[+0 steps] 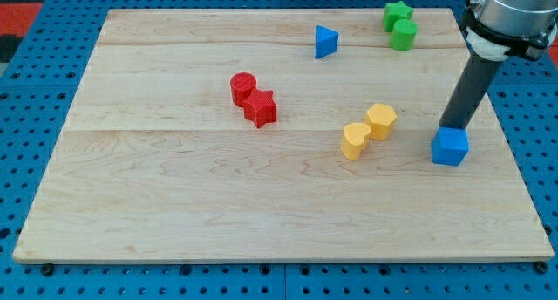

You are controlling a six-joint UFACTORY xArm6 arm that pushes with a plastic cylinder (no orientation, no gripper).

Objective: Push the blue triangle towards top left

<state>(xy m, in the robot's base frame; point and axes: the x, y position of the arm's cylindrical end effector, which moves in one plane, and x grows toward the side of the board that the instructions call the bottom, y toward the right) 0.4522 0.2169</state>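
The blue triangle (325,41) lies near the view's top, right of centre, on the wooden board (174,178). My tip (452,126) is far to its lower right, at the board's right side, touching or just behind the top of a blue cube (450,147). The dark rod rises from there to the view's top right corner.
A red cylinder (242,87) and a red star (260,107) touch left of centre. A yellow hexagon (381,120) and a yellow heart (354,140) sit right of centre. A green star (397,14) and a green cylinder (403,35) sit at the top right.
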